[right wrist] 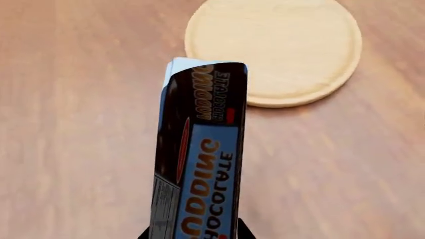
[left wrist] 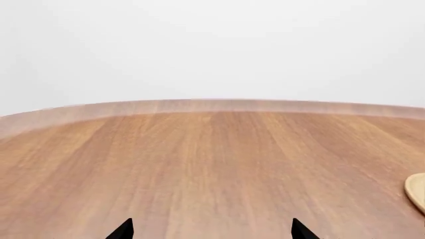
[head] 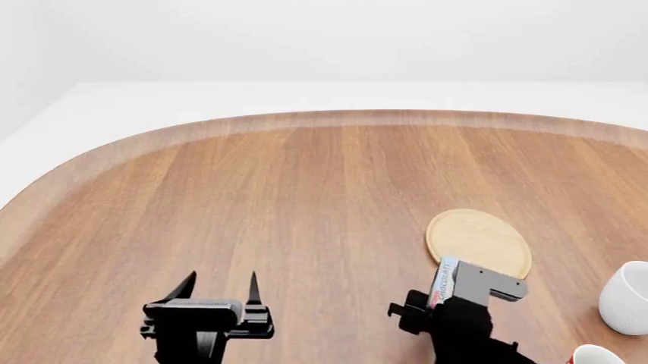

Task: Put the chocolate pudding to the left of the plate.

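The chocolate pudding carton (right wrist: 199,164) has a blue face with orange print and dark brown edges. My right gripper (right wrist: 192,233) is shut on it and holds it above the table. In the head view the carton (head: 444,282) stands up from the right gripper (head: 438,297), just near of the plate's near-left rim. The plate (head: 478,243) is a plain round light-tan wooden disc; it also shows in the right wrist view (right wrist: 273,45), and its edge shows in the left wrist view (left wrist: 417,191). My left gripper (head: 218,287) is open and empty over bare table at the near left (left wrist: 211,230).
A white mug (head: 627,297) stands at the right edge, near of the plate. A red mug rim (head: 597,355) shows at the bottom right corner. The rounded wooden table (head: 253,197) stretches left and far, with a raised lip along its far edge (left wrist: 199,105).
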Available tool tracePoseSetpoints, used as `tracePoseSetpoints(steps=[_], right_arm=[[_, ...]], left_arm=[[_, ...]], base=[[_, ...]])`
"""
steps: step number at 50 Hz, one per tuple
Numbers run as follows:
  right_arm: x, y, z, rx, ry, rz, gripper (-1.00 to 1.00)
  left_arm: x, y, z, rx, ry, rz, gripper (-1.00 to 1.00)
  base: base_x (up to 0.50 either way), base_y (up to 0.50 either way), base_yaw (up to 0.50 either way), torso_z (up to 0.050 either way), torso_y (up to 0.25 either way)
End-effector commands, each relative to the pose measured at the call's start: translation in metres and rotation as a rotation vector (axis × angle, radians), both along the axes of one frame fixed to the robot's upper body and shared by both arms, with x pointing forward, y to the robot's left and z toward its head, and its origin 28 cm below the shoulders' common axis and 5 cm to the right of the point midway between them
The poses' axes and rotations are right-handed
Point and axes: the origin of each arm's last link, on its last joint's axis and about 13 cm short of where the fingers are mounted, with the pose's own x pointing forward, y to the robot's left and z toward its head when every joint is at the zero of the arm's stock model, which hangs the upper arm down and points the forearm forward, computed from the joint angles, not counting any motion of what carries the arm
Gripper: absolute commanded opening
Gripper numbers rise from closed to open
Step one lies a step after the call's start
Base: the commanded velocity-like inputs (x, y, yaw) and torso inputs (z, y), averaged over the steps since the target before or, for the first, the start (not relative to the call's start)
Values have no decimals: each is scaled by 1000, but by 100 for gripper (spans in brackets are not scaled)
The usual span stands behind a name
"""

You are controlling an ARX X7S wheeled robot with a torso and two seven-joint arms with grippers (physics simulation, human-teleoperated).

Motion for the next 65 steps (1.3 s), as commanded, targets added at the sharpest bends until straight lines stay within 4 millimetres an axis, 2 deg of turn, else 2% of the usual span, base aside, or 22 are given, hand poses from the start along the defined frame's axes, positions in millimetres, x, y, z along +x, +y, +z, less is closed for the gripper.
tracePoseSetpoints(steps=[1, 11, 19, 27, 41, 51, 65], right_arm=[[-11, 7, 27, -71, -71, 124, -100], [12, 14, 49, -133, -84, 222, -100], [47, 17, 70, -150, -99, 255, -100], [91, 23, 91, -166, -82, 290, -100], [153, 32, 108, -187, -56, 343, -100], [160, 30, 112, -202, -55, 339, -100], [164, 32, 125, -203, -100, 311, -100]], left_arm=[[2, 4, 18, -10, 45, -3, 100], [19, 8, 63, 19, 33, -1, 100], [55, 10, 97, 26, 63, -9, 100], [107, 13, 124, 3, 146, -11, 100], [170, 13, 147, 37, 211, 27, 100], [189, 13, 150, 13, 233, 38, 100], [187, 12, 162, 39, 203, 54, 100]], base=[[0, 0, 0, 0, 0], [0, 0, 0, 0, 0], [0, 0, 0, 0, 0], [0, 0, 0, 0, 0], [0, 0, 0, 0, 0], [1, 0, 0, 0, -46], [1, 0, 0, 0, -250]])
